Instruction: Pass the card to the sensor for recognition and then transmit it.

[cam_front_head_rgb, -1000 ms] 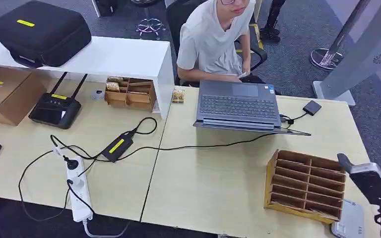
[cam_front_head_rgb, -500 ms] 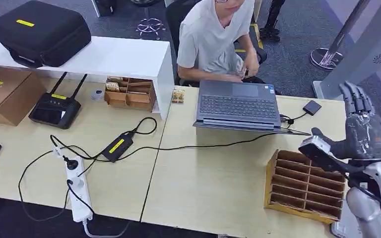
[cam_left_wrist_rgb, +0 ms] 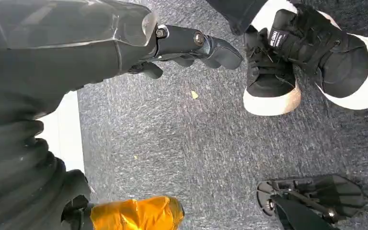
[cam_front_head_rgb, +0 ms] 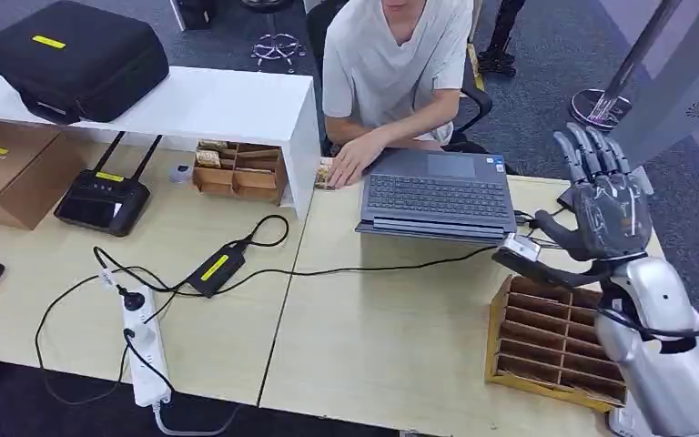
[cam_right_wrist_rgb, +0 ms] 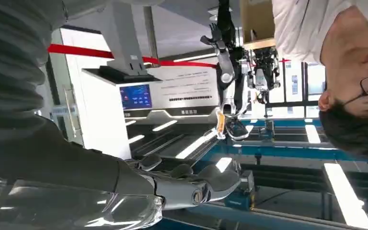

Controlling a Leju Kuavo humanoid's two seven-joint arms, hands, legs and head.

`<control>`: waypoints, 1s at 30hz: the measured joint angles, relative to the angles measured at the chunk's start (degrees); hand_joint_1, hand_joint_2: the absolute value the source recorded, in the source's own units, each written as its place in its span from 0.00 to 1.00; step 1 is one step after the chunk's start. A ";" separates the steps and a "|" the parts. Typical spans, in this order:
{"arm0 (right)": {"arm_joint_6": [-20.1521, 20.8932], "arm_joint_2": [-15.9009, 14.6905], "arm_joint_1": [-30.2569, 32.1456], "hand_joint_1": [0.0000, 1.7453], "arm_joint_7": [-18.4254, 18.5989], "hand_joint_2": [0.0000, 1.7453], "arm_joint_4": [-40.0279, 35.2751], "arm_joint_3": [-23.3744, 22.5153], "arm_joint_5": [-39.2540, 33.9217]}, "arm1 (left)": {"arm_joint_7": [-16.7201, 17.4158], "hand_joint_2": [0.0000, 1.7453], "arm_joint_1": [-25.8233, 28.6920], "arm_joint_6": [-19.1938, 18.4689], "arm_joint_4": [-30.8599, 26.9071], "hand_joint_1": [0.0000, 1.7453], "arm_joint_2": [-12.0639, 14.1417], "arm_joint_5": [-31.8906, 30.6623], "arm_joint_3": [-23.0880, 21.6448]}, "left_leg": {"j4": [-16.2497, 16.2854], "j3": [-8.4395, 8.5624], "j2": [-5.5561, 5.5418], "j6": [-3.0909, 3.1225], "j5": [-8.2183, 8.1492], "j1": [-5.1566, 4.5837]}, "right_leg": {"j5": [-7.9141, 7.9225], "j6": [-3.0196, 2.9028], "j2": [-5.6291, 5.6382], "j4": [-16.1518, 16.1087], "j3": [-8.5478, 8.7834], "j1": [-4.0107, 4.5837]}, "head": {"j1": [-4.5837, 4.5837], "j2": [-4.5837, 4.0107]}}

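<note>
**Head view: right hand raised with fingers spread, holding nothing**

We find the robot's right hand [cam_front_head_rgb: 605, 205] held up over the right end of the pale wooden table [cam_front_head_rgb: 382, 319]. Its palm is upright, its fingers are fully spread and its thumb juts left, with nothing in its grasp. The right wrist view agrees: the fingers [cam_right_wrist_rgb: 196, 184] are extended and bare.

The hand stands above the far edge of the brown wooden compartment rack [cam_front_head_rgb: 555, 341]. It is just right of the open grey laptop [cam_front_head_rgb: 437, 191] and partly covers a small black box on a cable [cam_front_head_rgb: 564, 198].

The left hand [cam_left_wrist_rgb: 191, 43] hangs over grey carpet, loosely open and empty.

The card is on the table just left of the laptop. A person's hand [cam_front_head_rgb: 350, 162] lies flat on the table, left of the laptop.
</note>
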 joint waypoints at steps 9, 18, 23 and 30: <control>0.07 1.49 -3.66 0.00 1.34 1.00 2.87 4.36 0.68 | 0.00 1.00 0.00 0.04 0.00 0.00 0.04 -0.15 -0.35 | 0.00 0.00 0.00 0.00 0.00 0.00 | 0.00 0.00 0.00 0.01 -0.01 0.00 | 0.00 0.00; 0.07 2.60 -4.77 0.00 1.84 1.00 4.55 6.21 0.68 | 0.00 1.00 0.01 0.02 0.00 0.00 0.15 -0.37 -0.39 | 0.00 0.00 -0.01 0.00 0.00 0.00 | 0.00 0.00 0.00 0.02 0.00 0.00 | 0.00 0.00; 0.04 2.78 -5.02 0.00 2.14 1.00 5.12 6.85 0.48 | -0.20 1.00 0.01 0.04 0.00 0.00 0.17 -0.37 -0.39 | 0.00 0.00 -0.01 0.00 0.00 0.00 | 0.00 0.00 0.00 0.02 0.00 0.00 | 0.00 0.00; -0.13 2.87 -5.10 0.00 2.36 1.00 5.45 7.07 0.13 | -0.20 1.00 0.02 0.44 0.00 0.00 0.17 -0.37 -0.39 | 0.00 0.00 -0.01 0.00 0.00 0.00 | 0.00 0.00 0.00 0.01 -0.01 0.00 | 0.00 0.00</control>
